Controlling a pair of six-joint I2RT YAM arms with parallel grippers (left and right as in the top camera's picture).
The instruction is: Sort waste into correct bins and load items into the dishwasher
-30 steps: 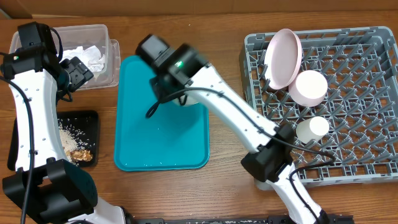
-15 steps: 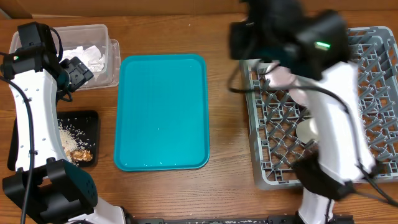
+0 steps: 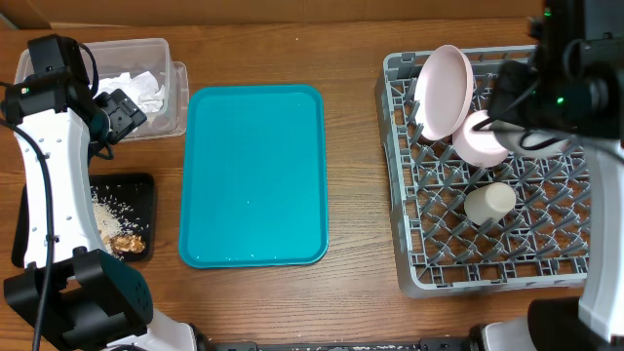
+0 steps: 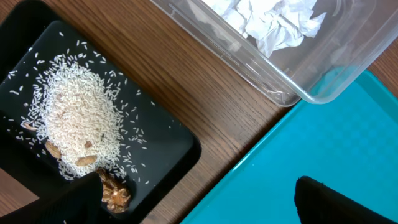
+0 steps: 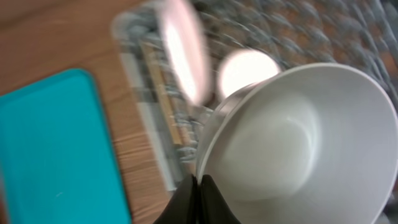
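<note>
Overhead, the left tool (image 4: 198,184) is seen beside the clear bin (image 3: 172,93), and in the left wrist view its two dark fingers (image 4: 81,198) are spread wide with nothing held between them. Crumpled paper (image 4: 268,20) is held in that bin, and a black tray (image 4: 163,144) just beside it carries a heap of rice (image 4: 78,118) and some brown scraps (image 4: 115,193). A teal tray (image 3: 253,175) is laid bare on the desk (image 3: 351,283) between the bins and the dish rack (image 3: 429,263). The right tool (image 5: 199,186) is closed narrowly on the rim of a white bowl (image 5: 298,137), which is held tilted above the rack; that wrist view is blurred. From overhead the held bowl cannot be made out under the right arm. In the rack, a pink plate (image 3: 444,88) is stood on edge, a pink bowl (image 3: 478,143) is set just beside it, and a cup (image 3: 487,202) is placed nearer the front.
</note>
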